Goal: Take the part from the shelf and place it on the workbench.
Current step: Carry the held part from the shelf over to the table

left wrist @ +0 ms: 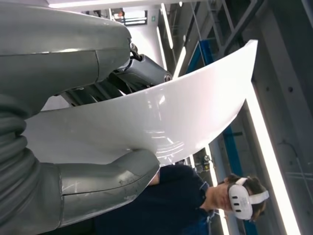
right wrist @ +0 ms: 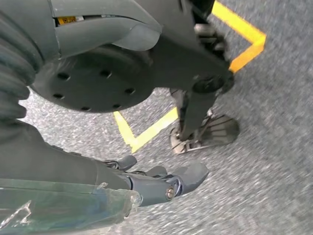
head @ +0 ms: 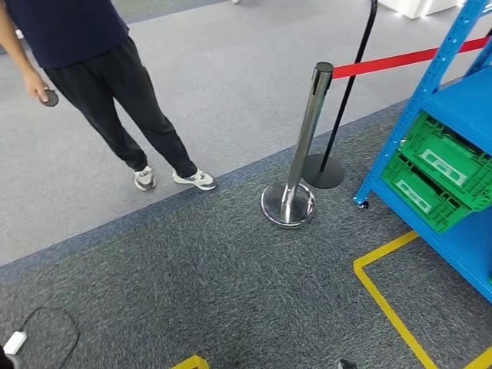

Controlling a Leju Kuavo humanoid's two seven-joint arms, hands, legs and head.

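The left hand (left wrist: 74, 147) grips the part (left wrist: 155, 117), a long, curved, glossy white panel: in the left wrist view the thick grey thumb presses one face of it and the darker fingers (left wrist: 144, 71) close on the other, with the panel running on past the fingertips to a pointed end. Behind it a person (left wrist: 184, 196) in a dark top wears a white headset.

The right hand (right wrist: 155, 183) hangs over the grey carpet with nothing in it, its fingers held fairly straight and a little apart. Yellow tape (right wrist: 147, 132) marks the floor beneath it.

In the head view the blue shelf (head: 447, 92) stands at about 3 o'clock, with two green crates (head: 440, 169) tilted on a lower level. A chrome post (head: 299, 150) with a red belt (head: 400, 60) stands just past centre towards 1 o'clock, and a black stand (head: 330, 154) is just behind it. A person's legs (head: 127, 115) in dark trousers and pale shoes are at 11 o'clock, the hand holding a small dark object (head: 50, 98). A yellow floor line (head: 389, 300) lies at 4 o'clock. A white plug and black cable (head: 34, 338) lie at 8 o'clock.
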